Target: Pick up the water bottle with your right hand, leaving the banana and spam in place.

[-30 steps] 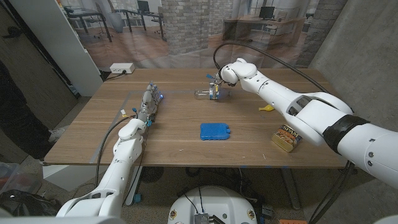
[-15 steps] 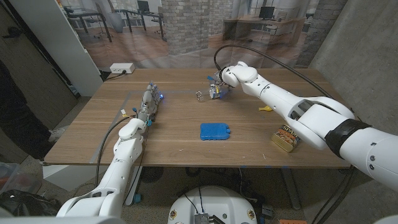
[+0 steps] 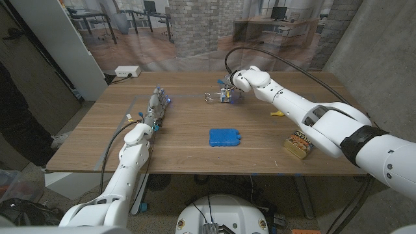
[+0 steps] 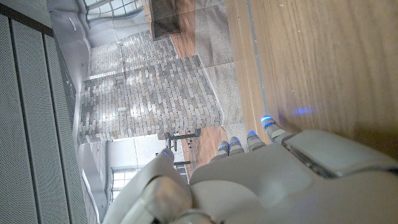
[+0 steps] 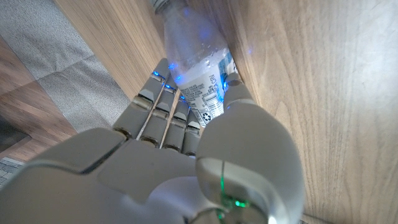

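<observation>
The clear water bottle [image 3: 213, 97] with a white label lies far out on the table, its neck pointing toward the robot's right. My right hand [image 3: 229, 95] grips it around the label. In the right wrist view the fingers [image 5: 163, 109] and thumb wrap the bottle [image 5: 191, 62] from both sides over the wood. Whether it is clear of the table I cannot tell. The banana [image 3: 278, 113] lies to the right of the hand. The spam can [image 3: 299, 144] stands near the front right edge. My left hand [image 3: 155, 107] stands on its edge at the left with its fingers straight, holding nothing.
A blue flat pack [image 3: 225, 136] lies in the middle of the table [image 3: 195, 120], between the bottle and the front edge. A white power strip [image 3: 127, 71] sits at the far left corner. A concrete wall stands to the right.
My right hand has turned slightly at the wrist and settled round the bottle, which shifted a little with it. Left arm, banana, spam and blue pack have not moved.
</observation>
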Controlling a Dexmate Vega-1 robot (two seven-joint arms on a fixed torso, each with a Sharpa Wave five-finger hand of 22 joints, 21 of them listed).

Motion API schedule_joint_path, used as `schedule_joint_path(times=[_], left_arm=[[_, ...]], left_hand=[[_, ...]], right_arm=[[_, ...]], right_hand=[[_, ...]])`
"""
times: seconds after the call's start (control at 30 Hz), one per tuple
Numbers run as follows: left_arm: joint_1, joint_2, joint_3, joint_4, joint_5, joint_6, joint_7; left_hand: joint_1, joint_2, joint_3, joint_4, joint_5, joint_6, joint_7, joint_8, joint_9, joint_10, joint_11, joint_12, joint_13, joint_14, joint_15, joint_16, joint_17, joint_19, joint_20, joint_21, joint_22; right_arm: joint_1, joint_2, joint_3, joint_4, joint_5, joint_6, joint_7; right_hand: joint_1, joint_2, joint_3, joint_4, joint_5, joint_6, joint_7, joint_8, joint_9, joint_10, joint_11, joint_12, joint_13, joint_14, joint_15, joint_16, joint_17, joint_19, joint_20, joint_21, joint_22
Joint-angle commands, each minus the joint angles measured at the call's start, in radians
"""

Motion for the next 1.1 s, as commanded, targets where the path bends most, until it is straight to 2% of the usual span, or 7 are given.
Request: schedule_joint_path(times=[0.03,0.53,1.1], left_arm=[[-0.010,-0.002,-0.001,0.012,0.005,-0.003,-0.006],[-0.017,-0.003,0.002,0.012,0.010,-0.002,-0.011],[-0.011,-0.002,0.005,-0.006,0.012,0.001,-0.009]], left_hand=[[0.010,0.021,0.001,-0.002,-0.001,-0.103,-0.009,0.005,0.004,-0.092,0.007,0.003,0.004,-0.129,0.005,0.004,0.004,-0.063,0.007,-0.001,0.005],[0.011,0.021,0.001,-0.002,-0.001,-0.104,-0.009,0.005,0.004,-0.094,0.010,0.002,0.004,-0.129,0.006,0.004,0.004,-0.064,0.011,-0.005,0.005],[0.012,0.021,0.000,-0.003,-0.001,-0.105,-0.008,0.005,0.004,-0.094,0.008,0.002,0.004,-0.130,0.006,0.004,0.004,-0.062,0.011,-0.008,0.006]], right_arm=[[-0.010,-0.011,0.022,-0.017,0.021,0.006,-0.024],[-0.053,-0.046,0.067,-0.123,0.030,-0.014,-0.036],[-0.080,-0.066,0.101,-0.191,0.022,-0.020,-0.058]], right_hand=[[0.034,0.050,0.009,0.013,-0.004,0.096,-0.083,0.006,0.004,0.011,0.001,0.004,0.006,0.002,-0.137,-0.004,0.001,-0.002,0.010,0.002,0.003],[0.029,0.049,0.010,0.020,-0.010,0.095,-0.081,0.004,0.003,0.007,-0.002,0.001,0.010,-0.005,-0.135,-0.011,0.004,-0.008,0.009,0.002,0.003],[0.037,0.051,0.016,0.018,-0.015,0.107,-0.081,0.006,0.002,0.013,-0.007,0.000,0.015,0.000,-0.139,-0.013,0.008,-0.009,0.007,0.004,0.003]])
